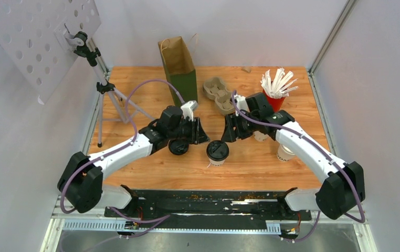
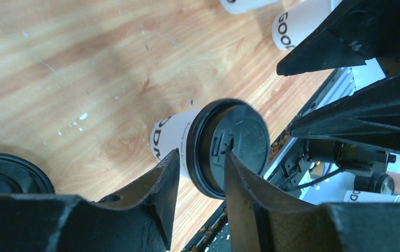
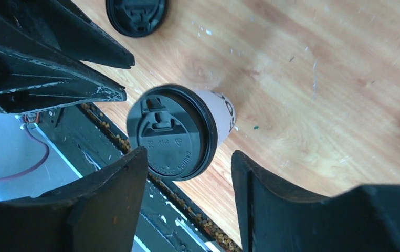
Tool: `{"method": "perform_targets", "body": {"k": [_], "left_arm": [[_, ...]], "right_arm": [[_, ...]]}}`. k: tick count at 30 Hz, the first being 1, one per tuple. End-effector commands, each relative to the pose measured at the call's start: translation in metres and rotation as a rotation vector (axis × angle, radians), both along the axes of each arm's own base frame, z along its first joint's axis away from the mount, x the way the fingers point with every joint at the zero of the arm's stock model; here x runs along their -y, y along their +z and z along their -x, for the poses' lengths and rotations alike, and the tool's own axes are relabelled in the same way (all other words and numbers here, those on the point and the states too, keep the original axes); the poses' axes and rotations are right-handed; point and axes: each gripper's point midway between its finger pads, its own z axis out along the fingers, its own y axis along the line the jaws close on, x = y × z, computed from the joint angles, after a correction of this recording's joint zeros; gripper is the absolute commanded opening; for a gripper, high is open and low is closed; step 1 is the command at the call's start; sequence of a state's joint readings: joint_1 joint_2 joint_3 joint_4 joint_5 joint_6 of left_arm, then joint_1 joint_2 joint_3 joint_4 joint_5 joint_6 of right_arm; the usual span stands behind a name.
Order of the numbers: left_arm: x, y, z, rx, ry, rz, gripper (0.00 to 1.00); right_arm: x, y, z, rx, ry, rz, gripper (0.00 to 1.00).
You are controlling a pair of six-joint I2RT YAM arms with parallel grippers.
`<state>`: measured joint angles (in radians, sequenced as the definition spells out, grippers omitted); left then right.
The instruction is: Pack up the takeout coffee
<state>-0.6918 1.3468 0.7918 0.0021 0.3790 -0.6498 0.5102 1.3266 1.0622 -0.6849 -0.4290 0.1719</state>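
Brown paper bag (image 1: 178, 67), grey pulp carrier (image 1: 218, 93), red cup of stirrers (image 1: 276, 100)

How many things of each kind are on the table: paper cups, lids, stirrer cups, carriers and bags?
White paper cups: 3
Black lids: 2
Red cup of stirrers: 1
Grey pulp carrier: 1
Brown paper bag: 1
Total: 8

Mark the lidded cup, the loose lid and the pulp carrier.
lidded cup (image 1: 217, 150): top view, centre of its lid.
loose lid (image 3: 136, 16): right wrist view, middle of its top.
pulp carrier (image 1: 218, 94): top view, its middle ridge.
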Motion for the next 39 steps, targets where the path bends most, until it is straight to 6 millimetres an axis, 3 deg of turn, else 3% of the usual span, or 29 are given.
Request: {"method": "perform_targets", "body": {"k": [1, 6, 7, 8, 12, 13, 14, 15, 18, 24, 33, 39], "left_arm": [[-0.015, 0.058, -0.014, 0.159, 0.030, -0.065, 0.46], [-0.040, 0.106, -0.014, 0.298, 0.074, -0.106, 0.55], [-0.047, 0.114, -0.012, 0.327, 0.085, -0.113, 0.57], [-0.053, 0.123, -0.009, 0.356, 0.095, -0.115, 0.59], [-0.081, 0.148, 0.008, 0.452, 0.117, -0.132, 0.72], [-0.087, 0.150, 0.013, 0.468, 0.120, -0.140, 0.80], [-0.094, 0.153, 0.017, 0.483, 0.125, -0.145, 0.96], [-0.100, 0.155, 0.024, 0.498, 0.125, -0.146, 1.00], [-0.115, 0.154, 0.036, 0.530, 0.127, -0.157, 1.00], [-0.134, 0.131, 0.049, 0.576, 0.125, -0.202, 1.00], [-0.154, 0.092, 0.049, 0.606, 0.157, -0.282, 1.00], [-0.157, 0.092, 0.047, 0.628, 0.170, -0.290, 1.00]], "right_arm": [[0.000, 0.039, -0.009, 0.121, 0.025, -0.001, 0.63], [-0.011, 0.054, -0.003, 0.202, 0.068, -0.010, 0.78], [-0.013, 0.055, -0.002, 0.217, 0.070, 0.001, 0.95], [-0.016, 0.057, 0.001, 0.233, 0.080, 0.012, 1.00], [-0.025, 0.053, 0.007, 0.280, 0.089, 0.079, 1.00], [-0.028, 0.051, 0.009, 0.288, 0.093, 0.091, 1.00], [-0.030, 0.049, 0.009, 0.294, 0.095, 0.104, 1.00], [-0.032, 0.046, 0.011, 0.297, 0.099, 0.117, 1.00], [-0.036, 0.039, 0.011, 0.298, 0.094, 0.142, 0.97], [-0.047, 0.026, 0.008, 0.290, 0.107, 0.209, 0.94], [-0.044, 0.002, 0.010, 0.252, 0.108, 0.332, 0.85], [-0.046, -0.017, 0.019, 0.209, 0.131, 0.363, 0.85]]}}
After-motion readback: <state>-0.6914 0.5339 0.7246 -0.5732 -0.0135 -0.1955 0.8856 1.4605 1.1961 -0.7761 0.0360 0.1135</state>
